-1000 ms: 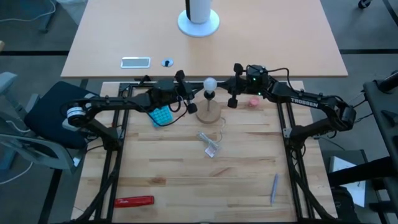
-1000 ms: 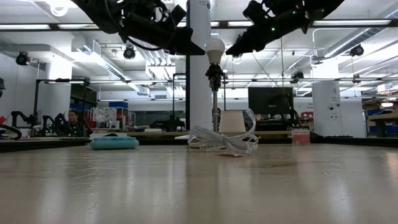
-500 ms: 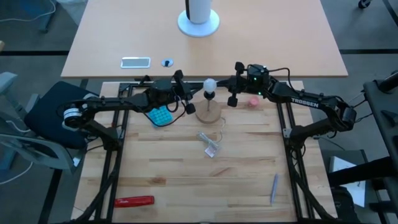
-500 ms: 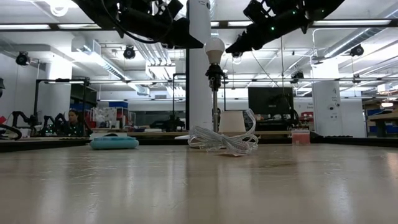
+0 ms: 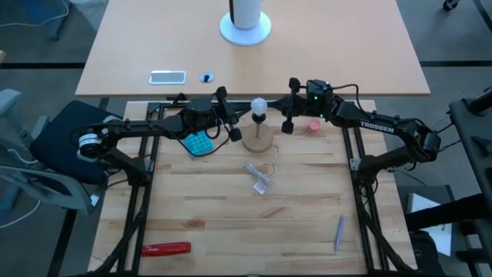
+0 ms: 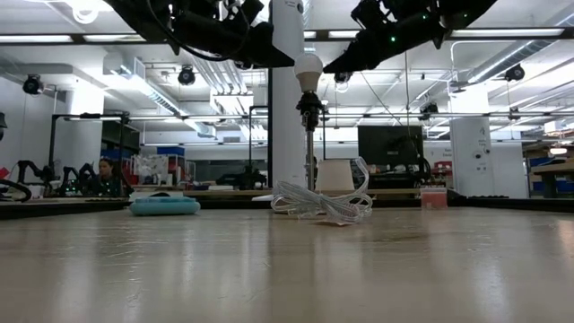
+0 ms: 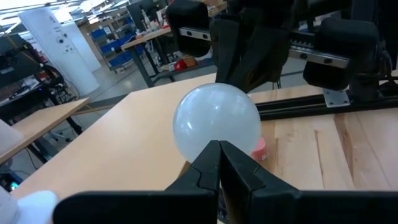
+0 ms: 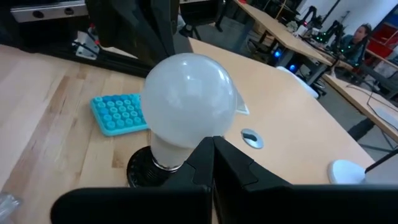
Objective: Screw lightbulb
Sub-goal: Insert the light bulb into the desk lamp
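You've got the bulb [image 5: 260,104] up on the stand, its base in the black socket [image 8: 144,169], above the wooden disc [image 5: 257,141]. Left gripper [image 5: 233,127] is just left of the bulb, fingers pressed together, nothing held. Right gripper [image 5: 287,104] is just right of it, also clenched, empty. Both touch the bulb. In the left wrist view the closed fingertips cover the bulb's lower part, so you can't judge there how far the thread is seated. Blue tray [image 5: 200,142] sits left of the disc.
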Motion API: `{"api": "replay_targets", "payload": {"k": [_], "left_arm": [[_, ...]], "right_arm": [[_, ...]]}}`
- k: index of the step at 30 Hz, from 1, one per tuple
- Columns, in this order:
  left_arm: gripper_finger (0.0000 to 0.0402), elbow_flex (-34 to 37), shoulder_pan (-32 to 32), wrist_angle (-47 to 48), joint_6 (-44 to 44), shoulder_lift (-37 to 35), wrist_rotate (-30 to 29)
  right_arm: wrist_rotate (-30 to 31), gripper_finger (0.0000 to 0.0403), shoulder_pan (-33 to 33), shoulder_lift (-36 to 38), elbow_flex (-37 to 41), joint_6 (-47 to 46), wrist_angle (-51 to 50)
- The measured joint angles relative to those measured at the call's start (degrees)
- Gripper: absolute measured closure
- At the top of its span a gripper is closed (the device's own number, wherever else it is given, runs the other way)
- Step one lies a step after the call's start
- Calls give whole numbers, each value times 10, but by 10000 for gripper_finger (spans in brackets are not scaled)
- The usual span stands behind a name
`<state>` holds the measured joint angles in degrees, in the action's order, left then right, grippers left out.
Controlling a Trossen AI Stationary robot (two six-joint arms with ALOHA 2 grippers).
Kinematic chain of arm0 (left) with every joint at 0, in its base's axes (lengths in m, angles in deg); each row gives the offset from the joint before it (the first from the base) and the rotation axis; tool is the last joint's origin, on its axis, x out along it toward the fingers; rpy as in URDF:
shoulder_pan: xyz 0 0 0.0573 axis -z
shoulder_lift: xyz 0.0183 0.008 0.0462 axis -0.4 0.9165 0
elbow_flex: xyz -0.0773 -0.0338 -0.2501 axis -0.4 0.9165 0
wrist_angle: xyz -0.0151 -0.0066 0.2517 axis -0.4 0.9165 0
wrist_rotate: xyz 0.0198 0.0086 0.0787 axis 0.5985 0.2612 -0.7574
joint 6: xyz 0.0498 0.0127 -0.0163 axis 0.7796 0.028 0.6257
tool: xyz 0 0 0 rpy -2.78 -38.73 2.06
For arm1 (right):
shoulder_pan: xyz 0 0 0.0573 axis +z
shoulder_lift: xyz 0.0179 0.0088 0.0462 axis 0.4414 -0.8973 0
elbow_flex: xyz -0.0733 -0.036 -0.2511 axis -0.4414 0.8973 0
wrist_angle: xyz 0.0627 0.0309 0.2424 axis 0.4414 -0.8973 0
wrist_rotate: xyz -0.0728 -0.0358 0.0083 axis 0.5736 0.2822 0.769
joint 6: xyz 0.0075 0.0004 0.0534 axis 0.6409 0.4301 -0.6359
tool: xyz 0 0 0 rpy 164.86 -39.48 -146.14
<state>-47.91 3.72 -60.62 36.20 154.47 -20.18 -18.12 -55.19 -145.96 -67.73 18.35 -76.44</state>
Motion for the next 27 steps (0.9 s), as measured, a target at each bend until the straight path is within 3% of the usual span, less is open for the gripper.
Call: {"api": "replay_targets", "payload": {"k": [20, 27], "left_arm": [[401, 0, -1, -37, 4, 18, -6], [401, 0, -5, -36, 4, 20, -33]], "right_arm": [[0, 403, -1, 0, 0, 2, -9], [-7, 403, 0, 1, 0, 5, -15]]}}
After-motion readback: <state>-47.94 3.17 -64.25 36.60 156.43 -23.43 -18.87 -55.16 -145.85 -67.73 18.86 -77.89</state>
